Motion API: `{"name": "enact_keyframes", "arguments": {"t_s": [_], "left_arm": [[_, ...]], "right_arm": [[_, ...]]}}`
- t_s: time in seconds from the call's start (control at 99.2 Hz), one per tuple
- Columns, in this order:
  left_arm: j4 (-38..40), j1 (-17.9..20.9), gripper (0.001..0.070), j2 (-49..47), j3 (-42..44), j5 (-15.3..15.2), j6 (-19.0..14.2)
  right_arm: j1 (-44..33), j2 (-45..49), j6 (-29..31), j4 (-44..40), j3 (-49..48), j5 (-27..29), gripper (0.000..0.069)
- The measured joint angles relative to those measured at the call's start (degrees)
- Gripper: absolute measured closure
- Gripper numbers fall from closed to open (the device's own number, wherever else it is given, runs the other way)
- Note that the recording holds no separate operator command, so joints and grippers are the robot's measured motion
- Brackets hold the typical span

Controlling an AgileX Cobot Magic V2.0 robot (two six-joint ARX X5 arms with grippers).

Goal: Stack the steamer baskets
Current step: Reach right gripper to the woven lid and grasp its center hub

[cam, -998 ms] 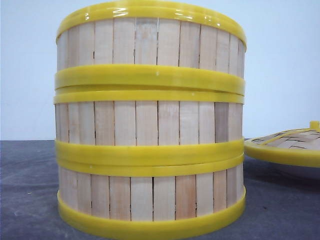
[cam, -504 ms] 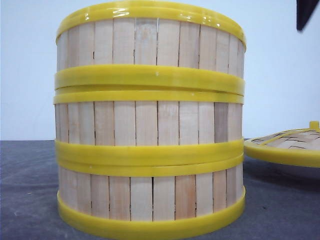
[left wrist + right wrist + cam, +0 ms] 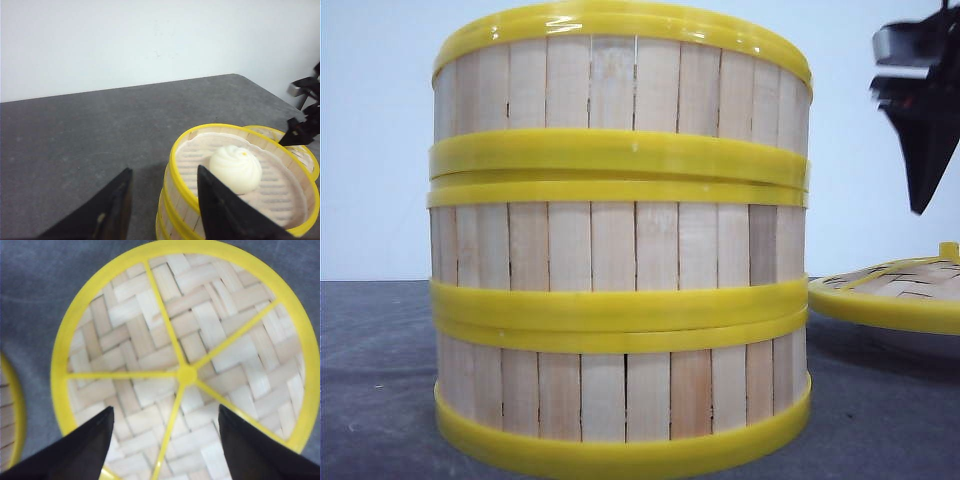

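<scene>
The three baskets (image 3: 620, 240) already stand stacked in one column on the bench (image 3: 380, 380), at the near left of the scene, their yellow rims seated closely on one another. The top basket holds a white bun (image 3: 235, 167). So the stacking proper looks finished, and the step in hand seems to be taking up the lid (image 3: 187, 375), which lies to the right of the stack, just beside it.

The right pincer (image 3: 165, 440) hangs above the lid, released, its jaws spread on either side of the hub where the yellow spokes meet, grasping nothing. The left pincer (image 3: 162, 205) is also released and empty, just beside the stack's top rim.

To do this well, the right pincer would likely need to descend straight, centred on the hub or on one spoke, and clench only once the fingers are below the spoke's top. A tilted lift could let the lid swing. When carrying it over, it should clear the top rim fully and not knock the column, then settle flat without pressing the bun. The left pincer is best kept clear of that path.
</scene>
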Motion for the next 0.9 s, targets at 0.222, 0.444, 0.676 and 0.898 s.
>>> {"name": "enact_keyframes", "arguments": {"t_s": [0.222,0.444,0.676,0.898], "left_arm": [[-0.57,0.0,0.0474,-1.03,0.0,0.02,-0.2],[-2.1,0.0,0.0474,-1.01,0.0,0.02,-0.2],[-2.08,0.0,0.0474,-1.01,0.0,0.0,-0.2],[-2.08,0.0,0.0474,-1.03,0.0,0.02,-0.2]], "right_arm": [[-0.02,4.52,0.28,2.49,-0.02,1.42,0.0339],[-0.13,6.34,0.48,4.68,-0.02,1.79,0.0396],[-0.37,6.71,0.5,5.33,-0.02,1.88,0.0473],[-2.16,6.71,0.5,4.48,-0.02,1.86,0.0492]]}}
